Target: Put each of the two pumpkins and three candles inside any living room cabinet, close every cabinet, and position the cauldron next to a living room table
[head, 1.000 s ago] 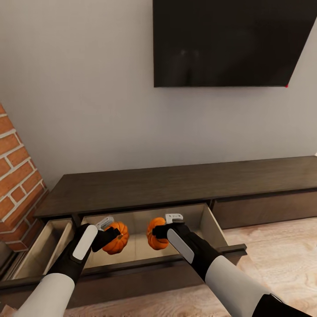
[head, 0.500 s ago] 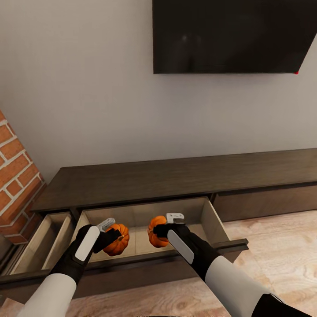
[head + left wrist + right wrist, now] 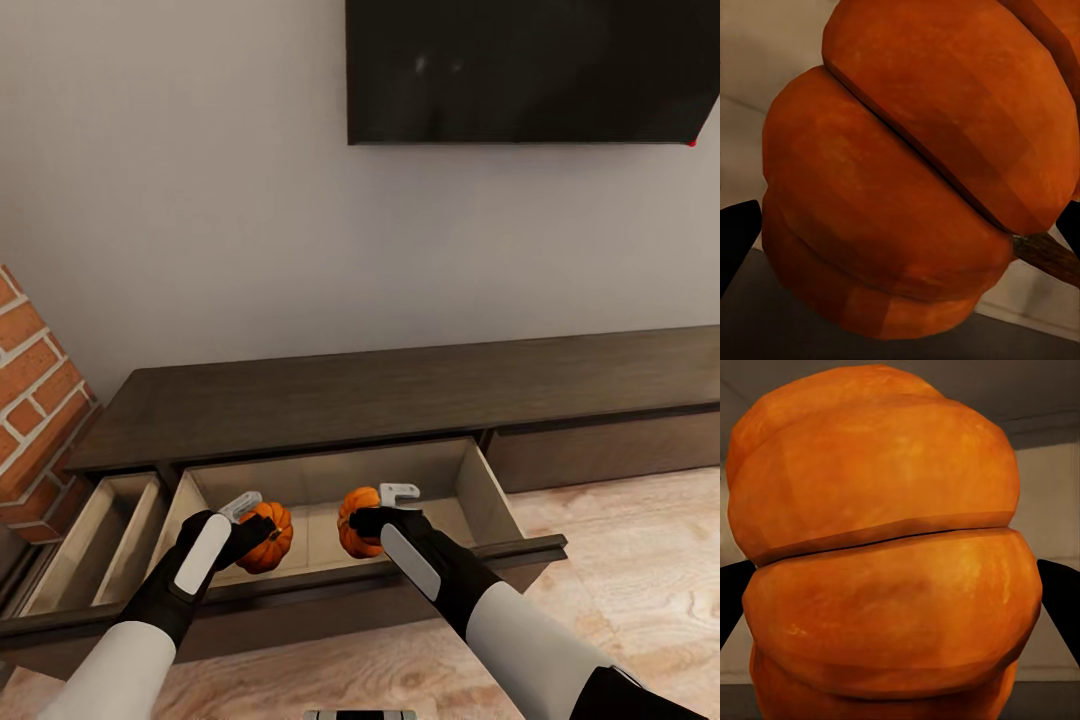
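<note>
**Two pumpkins held over the open drawer**

My left gripper (image 3: 252, 528) is pinching one pumpkin (image 3: 268, 536), and my right gripper (image 3: 372, 520) is pinching the other pumpkin (image 3: 355, 521). Both hang side by side, a little apart, above the pale wooden inside of the wide middle drawer (image 3: 480, 490), which stands pulled out from the long dark brown cabinet (image 3: 400, 400). I cannot tell whether either pumpkin touches the drawer floor.

Through my left wrist camera, the left pumpkin (image 3: 907, 172) sits close between my dark fingertips (image 3: 735, 240), its ribs running on a slant and its brown stem (image 3: 1046, 256) pointing off to one side. Through my right wrist camera, the right pumpkin (image 3: 889, 555) is pressed between my black fingers (image 3: 1061, 600), with the ribs lying crosswise.

Beside the middle drawer, toward my left, a narrower drawer (image 3: 95, 545) is also pulled out. The drawer front (image 3: 610, 450) toward my right is flush with the cabinet. A brick column (image 3: 35, 390) stands at the cabinet's left end, and a dark screen (image 3: 530, 70) hangs on the grey wall above. The floor (image 3: 640, 570) is light wood.
</note>
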Robot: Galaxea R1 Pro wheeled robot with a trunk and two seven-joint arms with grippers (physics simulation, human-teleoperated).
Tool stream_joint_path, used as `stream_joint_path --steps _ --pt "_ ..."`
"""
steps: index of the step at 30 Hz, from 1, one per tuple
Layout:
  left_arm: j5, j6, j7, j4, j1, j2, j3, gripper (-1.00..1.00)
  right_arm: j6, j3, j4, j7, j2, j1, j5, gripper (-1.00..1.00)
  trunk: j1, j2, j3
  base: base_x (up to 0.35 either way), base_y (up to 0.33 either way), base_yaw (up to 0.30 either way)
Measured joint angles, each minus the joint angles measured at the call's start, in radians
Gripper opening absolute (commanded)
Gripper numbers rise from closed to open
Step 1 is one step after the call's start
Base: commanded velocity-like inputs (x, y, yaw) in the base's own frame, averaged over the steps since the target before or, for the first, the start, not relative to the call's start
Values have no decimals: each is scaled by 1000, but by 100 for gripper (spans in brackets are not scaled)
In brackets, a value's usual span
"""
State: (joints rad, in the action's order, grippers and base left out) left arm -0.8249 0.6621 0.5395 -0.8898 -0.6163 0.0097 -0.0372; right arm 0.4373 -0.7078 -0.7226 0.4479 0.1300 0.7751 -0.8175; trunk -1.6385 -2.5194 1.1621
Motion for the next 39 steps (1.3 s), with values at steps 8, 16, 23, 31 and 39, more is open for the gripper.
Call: stream_joint_path --steps 8,16,23,31,39 --pt "-2 -35 -1 0 0 0 -8 -100 0 0 -1 0 0 0 0 -100 -2 -1 15 0 0 0" --pt "-4 -36 -1 0 0 1 -9 -100 0 0 -1 0 -1 0 0 -100 -2 -1 15 18 -7 0" --pt "-4 -34 -1 0 0 4 -9 100 1 0 -1 3 -1 0 0 100 -2 -1 15 1 0 0" --pt "-4 -33 -1 0 0 4 -9 100 1 0 -1 2 -1 0 0 100 -2 -1 15 0 0 0" --pt "-5 -33 -1 -3 0 4 -9 100 0 1 -1 2 -1 0 0 100 -2 -1 15 0 0 0"
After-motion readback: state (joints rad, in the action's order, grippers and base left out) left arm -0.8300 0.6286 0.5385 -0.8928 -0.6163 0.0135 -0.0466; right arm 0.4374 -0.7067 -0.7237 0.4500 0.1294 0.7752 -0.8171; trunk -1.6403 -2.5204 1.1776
